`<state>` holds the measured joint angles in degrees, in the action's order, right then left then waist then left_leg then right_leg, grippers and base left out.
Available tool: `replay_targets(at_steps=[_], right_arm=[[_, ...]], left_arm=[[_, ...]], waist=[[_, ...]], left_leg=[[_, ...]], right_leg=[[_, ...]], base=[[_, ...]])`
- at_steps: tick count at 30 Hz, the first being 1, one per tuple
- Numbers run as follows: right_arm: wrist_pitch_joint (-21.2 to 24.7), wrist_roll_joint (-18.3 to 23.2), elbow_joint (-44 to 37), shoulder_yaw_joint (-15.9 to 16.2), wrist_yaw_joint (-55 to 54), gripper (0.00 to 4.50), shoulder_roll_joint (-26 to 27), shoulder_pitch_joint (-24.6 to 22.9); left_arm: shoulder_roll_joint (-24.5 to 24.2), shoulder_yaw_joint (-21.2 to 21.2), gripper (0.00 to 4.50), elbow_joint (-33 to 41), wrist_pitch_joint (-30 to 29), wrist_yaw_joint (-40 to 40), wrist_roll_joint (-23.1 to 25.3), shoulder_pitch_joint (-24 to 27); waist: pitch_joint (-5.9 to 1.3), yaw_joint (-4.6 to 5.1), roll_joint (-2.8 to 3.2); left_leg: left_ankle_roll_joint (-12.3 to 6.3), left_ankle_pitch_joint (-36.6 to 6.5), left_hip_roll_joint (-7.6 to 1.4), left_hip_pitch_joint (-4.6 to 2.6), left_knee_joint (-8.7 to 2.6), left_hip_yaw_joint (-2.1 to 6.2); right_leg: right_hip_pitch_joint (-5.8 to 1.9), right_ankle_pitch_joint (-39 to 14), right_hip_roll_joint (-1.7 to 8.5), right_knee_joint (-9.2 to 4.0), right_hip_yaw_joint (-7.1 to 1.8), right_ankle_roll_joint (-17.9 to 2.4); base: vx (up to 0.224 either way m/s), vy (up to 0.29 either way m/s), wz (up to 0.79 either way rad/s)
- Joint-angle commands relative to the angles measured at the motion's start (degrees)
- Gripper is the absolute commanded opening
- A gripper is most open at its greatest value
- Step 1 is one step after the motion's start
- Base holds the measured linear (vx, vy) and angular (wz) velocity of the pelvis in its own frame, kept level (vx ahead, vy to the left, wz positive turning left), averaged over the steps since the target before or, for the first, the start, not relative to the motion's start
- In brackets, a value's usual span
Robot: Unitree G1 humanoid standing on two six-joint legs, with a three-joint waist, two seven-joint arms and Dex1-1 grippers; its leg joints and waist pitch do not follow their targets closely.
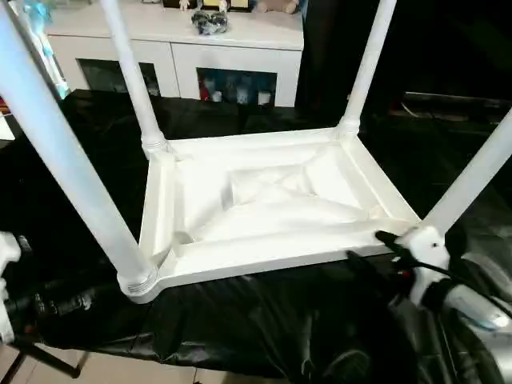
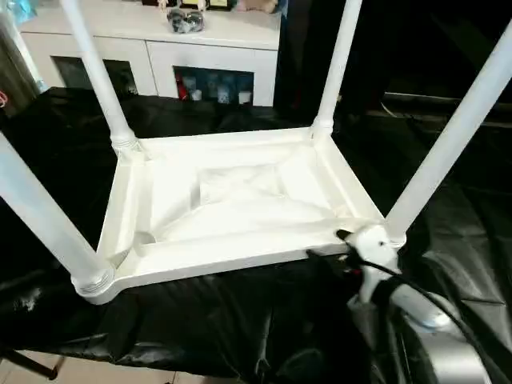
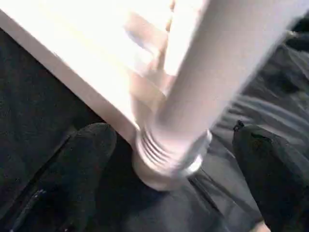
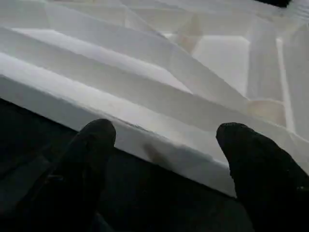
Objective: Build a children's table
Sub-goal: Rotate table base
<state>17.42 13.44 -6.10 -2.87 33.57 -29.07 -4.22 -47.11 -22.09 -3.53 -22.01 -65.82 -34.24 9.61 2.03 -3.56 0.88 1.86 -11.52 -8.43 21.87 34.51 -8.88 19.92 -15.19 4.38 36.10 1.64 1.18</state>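
A black wrinkled cloth (image 1: 240, 320) covers the work surface; its front edge hangs at 6 o'clock over a pale tiled floor (image 1: 120, 372); at 12 o'clock stands a white cabinet (image 1: 184, 48) with glass doors; small colourful items (image 1: 236, 92) show behind the glass; a dark object (image 1: 210, 22) lies on its top.

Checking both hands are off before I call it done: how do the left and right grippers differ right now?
The left gripper straddles the near-left leg at its socket, fingers wide either side; the right gripper faces the tabletop's near edge by the near-right corner, no leg between its fingers. Both are open, holding nothing, over the black cloth.
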Motion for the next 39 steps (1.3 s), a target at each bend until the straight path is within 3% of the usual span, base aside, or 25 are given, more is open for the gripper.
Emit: replay_targets(at_steps=[1, 2, 3, 5, 8, 14, 16, 19, 20, 21, 24, 27, 29, 31, 39], right_arm=[[1.19, 1.27, -0.73, -1.05, 1.87, 3.88, -1.28, -0.69], [1.19, 1.27, -0.73, -1.05, 1.87, 3.88, -1.28, -0.69], [1.08, 0.75, -0.6, -1.04, 3.05, 3.88, -2.83, -1.54], [1.06, 0.17, -0.14, -1.11, 3.49, 3.88, -3.82, -1.97], [2.53, -0.7, 0.8, -0.33, 4.14, 3.88, -5.27, -2.02], [4.86, -2.9, 4.74, -0.42, -0.02, 3.88, -4.61, 0.19], [5.82, -3.54, 6.16, -0.79, -1.99, 3.88, -4.02, 1.14], [6.4, -4.31, 7.55, -1.06, -3.62, 3.88, -3.47, 2.17], [6.25, -5.12, 8.88, -0.93, -4.87, 3.88, -2.89, 3.37], [6.16, -5.42, 9.52, -0.58, -5.31, 3.88, -2.4, 4.16], [5.2, -6.23, 11.25, 1.23, -5.53, 3.88, -1.08, 6.22], [4.19, -6.89, 13.21, 2.64, -5.5, 3.88, -0.1, 8.05], [2.18, -7.59, 18.62, 4.3, -6.61, 3.88, 2.85, 13.23], [1.35, -7.84, 20.68, 4.78, -7.12, 3.88, 4.09, 15.38], [-1.58, -8.35, 27.16, 6.72, -8.01, 3.88, 11.08, 23.6]], left_arm=[[0.6, -0.33, 4.45, -0.83, 1.17, -0.2, -0.43, -1.2], [0.6, -0.33, 4.45, -0.83, 1.17, -0.2, -0.43, -1.2], [2.9, 0.82, 4.45, -1.38, 2.67, 0.96, -0.07, -3.62], [5.06, 1.86, 4.45, -1.19, 3.45, 1.64, -0.26, -5.38], [9.93, 4.51, 4.45, 0.2, 2.89, 2.91, -1.8, -9.01], [13.92, 8.19, 4.45, -2.03, 6.04, 5.83, 2.51, -13.41], [14.57, 8.7, 4.45, -0.84, 4.15, 5.33, 1.27, -13.8], [14.47, 9.23, 4.45, 0.77, 2.39, 4.37, -0.28, -13.5], [13.97, 9.56, 4.45, 2.7, 0.56, 2.85, -2.28, -12.91], [13.41, 9.79, 4.45, 3.91, -0.8, 1.77, -3.65, -12.48], [11.78, 10.6, 4.45, 6.03, -4.0, -0.32, -5.9, -11.74], [10.96, 10.96, 4.45, 7.25, -5.85, -1.42, -7.05, -11.36], [9.72, 11.21, 4.45, 10.21, -10.15, -2.6, -9.93, -11.08], [9.54, 11.24, 4.45, 11.31, -11.35, -2.45, -10.93, -11.04], [10.53, 13.09, 4.45, 17.65, -18.15, -0.61, -17.04, -10.88]], waist=[[-2.08, -0.21, 0.52], [-2.06, -0.2, 0.51], [-1.99, -0.1, -0.03], [-1.96, -0.61, 0.35], [-1.81, -1.03, 0.0], [-1.93, -1.3, -0.5], [-2.02, -1.31, -0.48], [-2.26, -1.31, -0.42], [-2.28, -1.37, 0.24], [-2.29, -1.21, -0.23], [-2.21, -1.27, 0.11], [-2.12, -1.16, 0.07], [-2.04, -0.59, -0.14], [-1.93, -0.26, -0.04], [-2.49, 0.64, 0.19]], left_leg=[[-3.61, -12.33, -4.11, -1.41, -4.97, 1.34], [-3.63, -12.38, -4.14, -1.37, -5.0, 1.36], [-3.85, -12.53, -4.16, -1.29, -5.0, 1.24], [-3.23, -13.55, -4.39, -1.76, -4.97, 1.1], [-1.96, -14.23, -4.55, -1.54, -5.15, 0.64], [-0.34, -14.05, -4.52, -1.52, -5.22, 0.58], [0.16, -13.18, -4.54, -1.65, -5.18, 0.51], [-0.26, -11.54, -4.42, -1.72, -4.9, 0.34], [-0.07, -11.38, -4.33, -1.75, -4.88, 0.41], [-0.1, -11.11, -4.34, -1.67, -4.84, 0.29], [-0.33, -11.52, -4.31, -1.81, -4.88, 0.14], [0.22, -12.63, -4.35, -1.81, -5.0, 0.11], [0.81, -12.88, -4.15, -1.45, -5.21, 0.23], [1.28, -13.86, -4.24, -1.71, -5.22, 0.13], [0.0, -8.39, -3.89, -1.26, -4.67, -0.03]], right_leg=[[-0.8, 2.86, 3.85, -3.99, -2.1, -14.41], [-0.85, 2.55, 3.87, -4.0, -2.08, -14.48], [-0.86, 1.59, 3.83, -4.11, -2.08, -14.59], [-0.66, -0.94, 4.05, -4.4, -2.14, -14.86], [-0.81, -4.35, 4.12, -4.57, -2.1, -14.37], [-0.82, -6.35, 4.03, -4.76, -2.11, -12.22], [-0.7, -5.52, 4.01, -4.61, -2.12, -12.37], [-0.65, -2.46, 3.88, -4.3, -2.05, -12.94], [-0.59, -2.0, 3.82, -4.13, -1.99, -13.24], [-0.61, -1.11, 3.69, -4.13, -1.96, -13.64], [-0.45, -0.96, 3.53, -4.05, -1.97, -14.03], [-0.52, -2.2, 3.56, -4.15, -1.99, -14.02], [-0.75, -4.26, 3.6, -4.09, -1.82, -14.38], [-0.46, -5.19, 3.56, -4.25, -1.94, -14.43], [-1.01, 2.48, 3.34, -3.34, -1.8, -15.98]], base=[[0.0, 0.0, 0.0], [0.0, 0.0, 0.0], [0.0, 0.0, 0.0], [0.0, 0.0, 0.0], [0.0, 0.0, 0.0], [0.0, 0.0, 0.0], [0.0, 0.0, 0.0], [0.0, 0.0, 0.0], [0.0, 0.0, 0.0], [0.0, 0.0, 0.0], [0.0, 0.0, 0.0], [0.0, 0.0, 0.0], [0.0, 0.0, 0.0], [0.0, 0.0, 0.0], [0.0, 0.0, 0.0]])
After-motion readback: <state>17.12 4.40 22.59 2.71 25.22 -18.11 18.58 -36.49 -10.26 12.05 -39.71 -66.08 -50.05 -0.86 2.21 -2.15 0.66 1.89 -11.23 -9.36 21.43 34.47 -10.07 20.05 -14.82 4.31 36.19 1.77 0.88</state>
